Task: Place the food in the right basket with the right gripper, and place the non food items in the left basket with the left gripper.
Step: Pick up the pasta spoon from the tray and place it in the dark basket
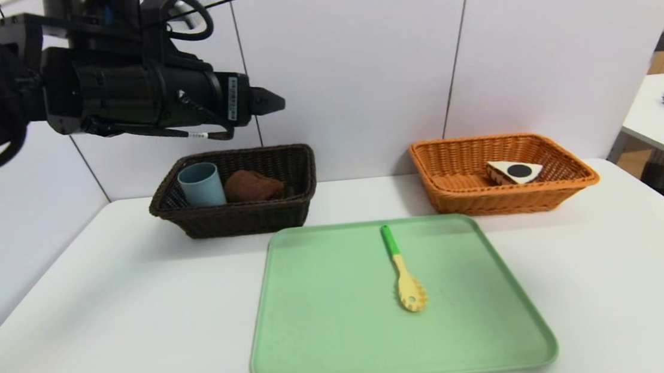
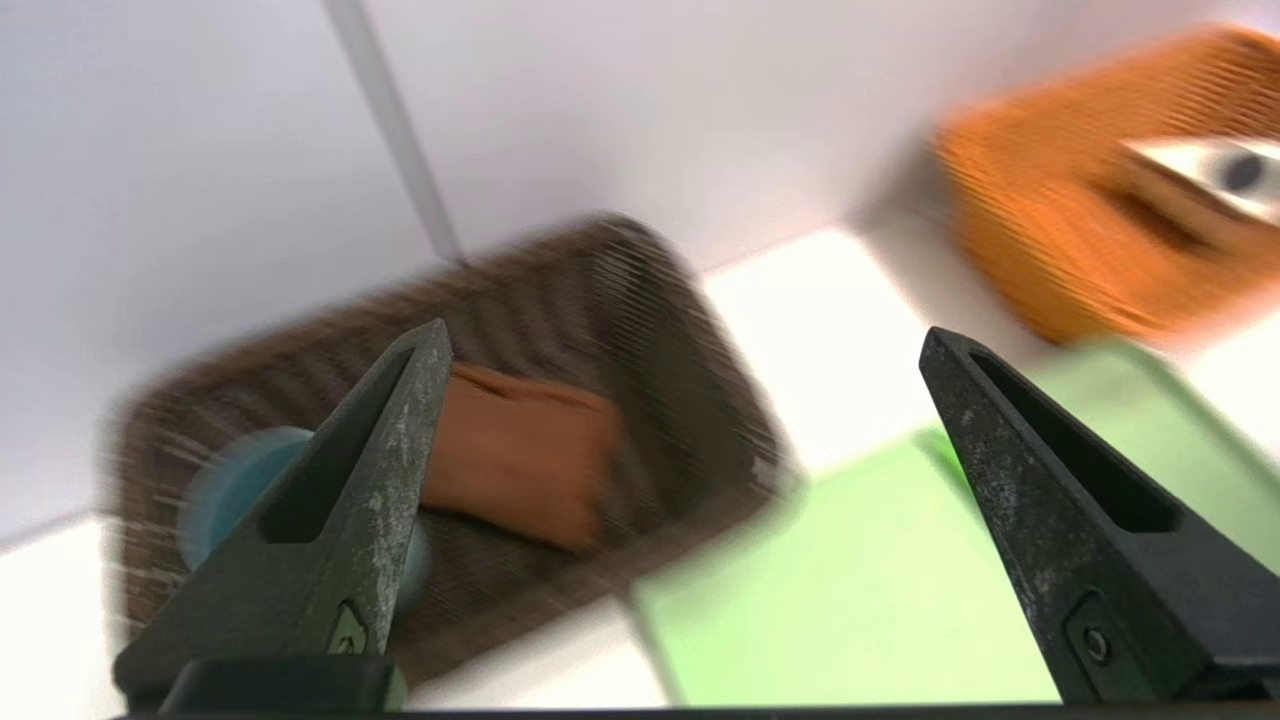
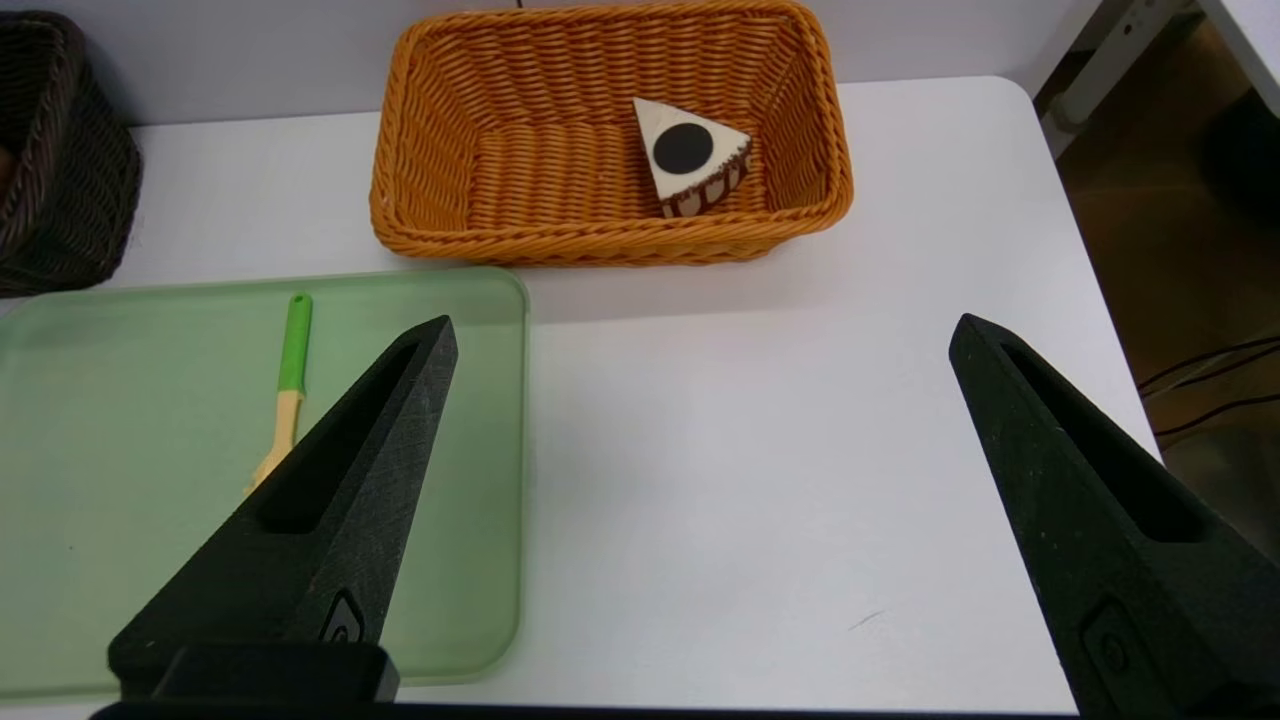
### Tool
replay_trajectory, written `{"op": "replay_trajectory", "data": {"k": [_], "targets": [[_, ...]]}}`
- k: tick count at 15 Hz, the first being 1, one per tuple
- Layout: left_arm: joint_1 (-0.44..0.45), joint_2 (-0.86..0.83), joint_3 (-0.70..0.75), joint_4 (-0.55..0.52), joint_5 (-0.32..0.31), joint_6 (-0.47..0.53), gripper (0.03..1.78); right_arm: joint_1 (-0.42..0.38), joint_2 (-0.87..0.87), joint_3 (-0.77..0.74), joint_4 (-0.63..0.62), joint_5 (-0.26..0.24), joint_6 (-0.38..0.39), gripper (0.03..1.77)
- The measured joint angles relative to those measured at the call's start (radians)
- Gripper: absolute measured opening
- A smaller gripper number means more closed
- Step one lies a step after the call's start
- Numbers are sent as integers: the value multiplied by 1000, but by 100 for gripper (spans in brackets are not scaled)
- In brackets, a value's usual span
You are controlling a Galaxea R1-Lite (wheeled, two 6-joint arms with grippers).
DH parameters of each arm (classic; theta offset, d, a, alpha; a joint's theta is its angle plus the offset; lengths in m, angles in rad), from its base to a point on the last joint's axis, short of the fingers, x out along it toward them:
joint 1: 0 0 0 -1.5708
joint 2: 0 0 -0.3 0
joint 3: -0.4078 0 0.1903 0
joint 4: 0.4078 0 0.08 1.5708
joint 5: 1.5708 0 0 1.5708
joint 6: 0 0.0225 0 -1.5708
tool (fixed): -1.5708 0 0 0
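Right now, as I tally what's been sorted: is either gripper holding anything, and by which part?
Nothing is held. The left gripper and the right gripper are both open and empty; the spoon lies untouched on the tray.

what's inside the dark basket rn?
The dark basket holds a blue-grey cup and a brown towel. Its near wall hides the basket floor and both items' bottoms.

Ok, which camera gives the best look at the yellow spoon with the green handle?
The head view: the whole spoon lies unobstructed on the green tray. The right wrist view shows its handle with the bowl hidden behind a claw finger. The left wrist view doesn't show it clearly.
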Motion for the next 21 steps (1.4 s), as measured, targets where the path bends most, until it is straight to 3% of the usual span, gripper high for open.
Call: {"op": "replay_trajectory", "data": {"k": [3, 4, 6, 8, 14, 18, 21], "targets": [[-198, 6, -117, 230, 165, -145, 167, 0, -13, 4, 3, 0, 0, 170], [-244, 31, -159, 282, 239, -192, 167, 0, -19, 8, 4, 0, 0, 170], [-311, 90, -231, 358, 322, -260, 167, 0, -29, 20, 3, 0, 0, 170], [-359, 158, -279, 405, 363, -319, 168, 0, -40, 33, 2, 0, 1, 170], [-440, 317, -303, 406, 459, -470, 169, 0, -69, 89, 0, 0, 2, 170], [-472, 383, -307, 389, 537, -511, 169, -7, -90, 118, 0, 0, 2, 170], [-475, 425, -308, 369, 548, -552, 169, -9, -111, 144, 0, -3, 1, 170]]}}
